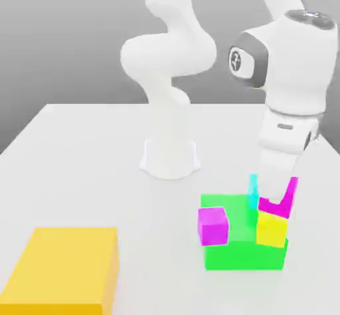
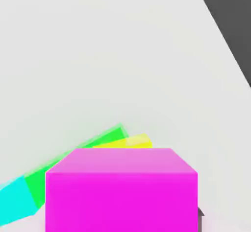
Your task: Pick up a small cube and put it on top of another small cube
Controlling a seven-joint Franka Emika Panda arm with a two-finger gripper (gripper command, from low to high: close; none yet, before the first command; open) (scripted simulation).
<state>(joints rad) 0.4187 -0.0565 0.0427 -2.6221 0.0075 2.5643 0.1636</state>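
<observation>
A small magenta cube point(image 1: 269, 207) rests on top of a small yellow cube point(image 1: 271, 230), which stands on the green block point(image 1: 242, 254). My gripper point(image 1: 273, 203) reaches down over this stack, its fingers pressed against the magenta cube's two sides, shut on it. In the hand view this magenta cube point(image 2: 122, 197) looms close, with a strip of the yellow cube point(image 2: 130, 141) and the green block point(image 2: 73, 156) behind it. A second magenta cube point(image 1: 212, 226) sits on the green block toward the exterior view's left.
A big flat orange-yellow block point(image 1: 63, 267) lies at the exterior view's lower left. The arm's white base point(image 1: 170, 157) stands mid-table. A sliver of a cyan cube point(image 1: 253, 191) shows beside the gripper, and the cyan cube point(image 2: 14, 204) adjoins the green block.
</observation>
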